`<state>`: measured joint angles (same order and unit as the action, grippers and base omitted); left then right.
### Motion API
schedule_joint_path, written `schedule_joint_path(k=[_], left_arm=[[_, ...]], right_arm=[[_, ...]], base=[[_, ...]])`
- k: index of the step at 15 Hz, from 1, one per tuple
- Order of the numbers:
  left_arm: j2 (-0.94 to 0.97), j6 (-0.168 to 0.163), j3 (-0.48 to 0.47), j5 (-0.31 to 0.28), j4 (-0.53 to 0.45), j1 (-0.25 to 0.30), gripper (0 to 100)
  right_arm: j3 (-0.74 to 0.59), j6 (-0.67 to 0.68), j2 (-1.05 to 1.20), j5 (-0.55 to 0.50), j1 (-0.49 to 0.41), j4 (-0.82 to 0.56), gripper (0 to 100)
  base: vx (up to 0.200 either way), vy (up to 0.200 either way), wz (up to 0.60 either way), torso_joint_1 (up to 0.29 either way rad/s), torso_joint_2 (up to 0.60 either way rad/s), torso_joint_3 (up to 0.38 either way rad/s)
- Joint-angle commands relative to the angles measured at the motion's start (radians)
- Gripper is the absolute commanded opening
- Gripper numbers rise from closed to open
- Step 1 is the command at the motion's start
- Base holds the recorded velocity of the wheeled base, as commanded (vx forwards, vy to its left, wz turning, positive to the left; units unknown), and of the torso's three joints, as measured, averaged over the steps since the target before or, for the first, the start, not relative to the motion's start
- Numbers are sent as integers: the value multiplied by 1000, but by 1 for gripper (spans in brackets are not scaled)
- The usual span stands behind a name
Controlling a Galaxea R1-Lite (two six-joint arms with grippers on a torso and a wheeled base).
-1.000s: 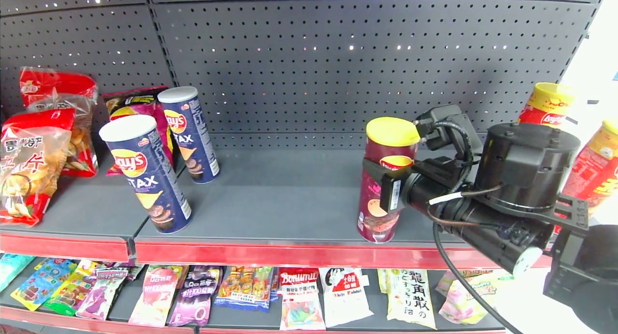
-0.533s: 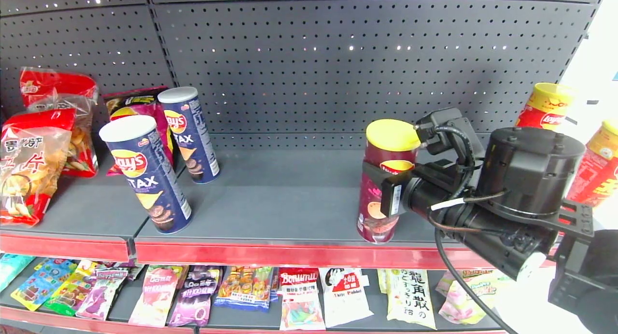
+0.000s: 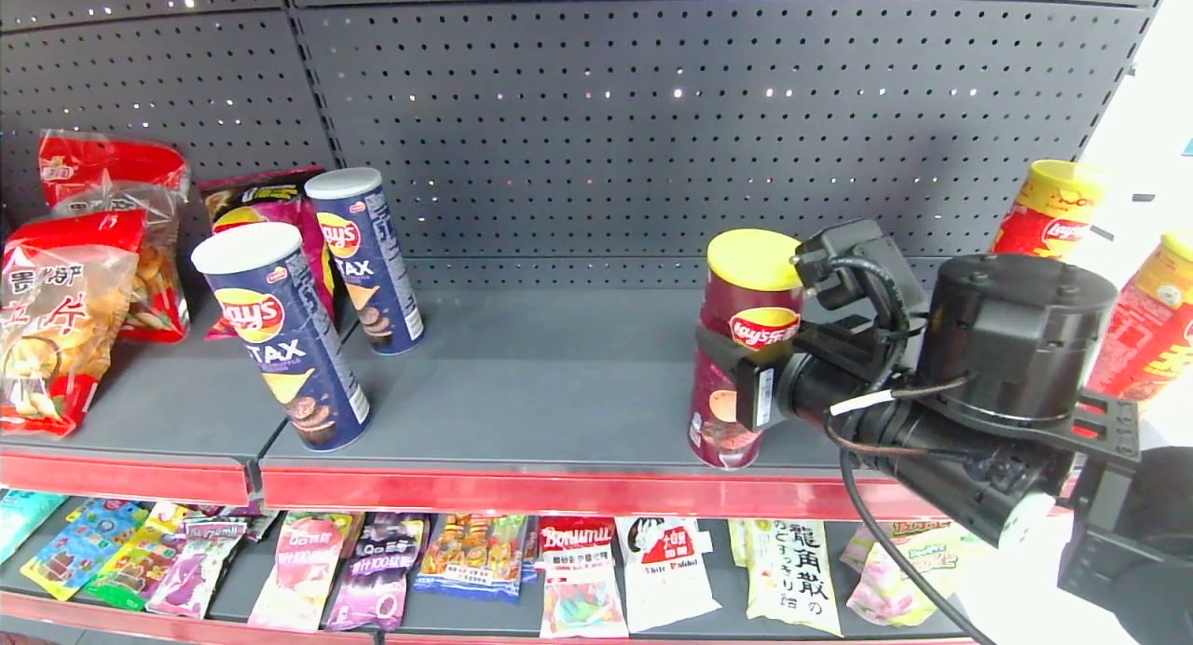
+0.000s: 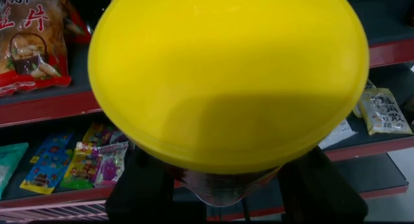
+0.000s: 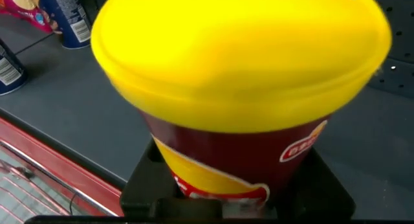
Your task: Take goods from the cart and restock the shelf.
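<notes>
A dark grey pegboard panel [image 3: 596, 142] stood behind the red-edged shelf [image 3: 559, 384], pinpoints of light glinting through its holes; bright white glare [image 3: 1156, 104] lay at the right.

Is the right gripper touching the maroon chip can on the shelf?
Touching. In the head view, the right gripper lays a black finger flat across the maroon chip can under its logo, with no gap.

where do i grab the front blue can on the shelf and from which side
Around its mid body, fingers on either side, coming from the open front of the shelf. The front blue can stands on its base, a tall round tube; the rear blue can sits close behind and bags lie to its left, so the front is freest.
</notes>
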<state>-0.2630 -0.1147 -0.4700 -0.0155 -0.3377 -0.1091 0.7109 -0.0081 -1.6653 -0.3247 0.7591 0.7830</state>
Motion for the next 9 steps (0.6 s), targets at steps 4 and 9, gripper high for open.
schedule_joint_path(k=[4, 9], left_arm=[[2, 0, 5, 0, 0, 0, 0], [-4, 0, 5, -6, 2, -1, 0]], right_arm=[[-1, 0, -1, -2, 3, 15, 100], [-44, 0, 68, -8, 3, 13, 100]], base=[[0, 0, 0, 0, 0, 0], [0, 0, 0, 0, 0, 0]])
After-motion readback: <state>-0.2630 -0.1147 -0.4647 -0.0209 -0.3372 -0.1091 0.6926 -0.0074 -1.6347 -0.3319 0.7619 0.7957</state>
